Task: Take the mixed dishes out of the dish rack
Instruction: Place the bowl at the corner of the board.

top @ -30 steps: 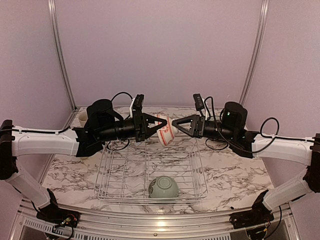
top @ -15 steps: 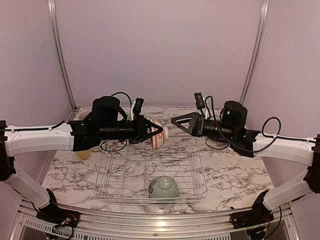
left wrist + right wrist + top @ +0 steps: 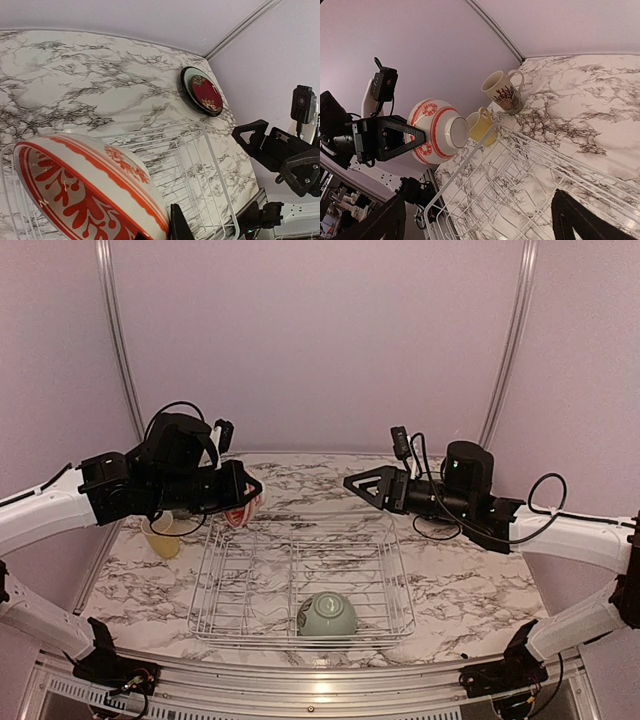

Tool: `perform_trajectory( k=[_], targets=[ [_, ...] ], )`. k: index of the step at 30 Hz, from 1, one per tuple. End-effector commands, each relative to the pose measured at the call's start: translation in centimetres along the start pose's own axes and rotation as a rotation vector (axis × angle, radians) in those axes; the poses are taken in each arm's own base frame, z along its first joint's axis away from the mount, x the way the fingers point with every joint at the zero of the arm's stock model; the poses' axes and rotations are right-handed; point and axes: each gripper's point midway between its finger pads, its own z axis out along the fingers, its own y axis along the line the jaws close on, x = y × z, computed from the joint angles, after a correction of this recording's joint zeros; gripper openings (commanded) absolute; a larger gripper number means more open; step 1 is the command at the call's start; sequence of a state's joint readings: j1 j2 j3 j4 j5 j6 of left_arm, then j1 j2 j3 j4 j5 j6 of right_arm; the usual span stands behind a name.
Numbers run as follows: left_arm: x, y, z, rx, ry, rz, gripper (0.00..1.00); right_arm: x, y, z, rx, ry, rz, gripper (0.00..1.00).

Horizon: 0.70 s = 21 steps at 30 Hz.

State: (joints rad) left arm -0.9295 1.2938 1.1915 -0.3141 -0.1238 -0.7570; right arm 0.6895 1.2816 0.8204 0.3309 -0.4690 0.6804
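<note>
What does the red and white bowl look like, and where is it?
The bowl is round and shiny, like glazed pottery. It is white with red bands and red flowery marks outside, and it has a plain pale foot ring. It is tipped on its side in the air, about over the far left corner of the rack. Only the left pincer touches it, holding it by its edge.

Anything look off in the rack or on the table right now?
Nothing spilled or broken. The pale green bowl lies tipped over in the dish rack; the left claw holds the white-and-red bowl on its side.
</note>
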Motion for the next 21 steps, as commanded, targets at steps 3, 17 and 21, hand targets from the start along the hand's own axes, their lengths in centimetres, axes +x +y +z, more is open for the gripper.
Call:
perform_trajectory(
  k=[3, 17, 21],
  targets=[
    [-0.9, 9.2, -6.2, -0.465, -0.074, 0.122, 0.0, -1.3, 0.5, -0.2, 0.005, -0.026, -0.03, 0.98],
    [5.6, 20.2, -10.5, -0.897, 0.068, 0.043, 0.0, -0.5, 0.1, 0.3, -0.011, -0.002, -0.02, 0.97],
    [6.8, 22.5, -10.4, -0.967, 0.085, 0.008, 0.0, -0.5, 0.2, 0.1, -0.008, 0.0, -0.025, 0.96]
  ],
)
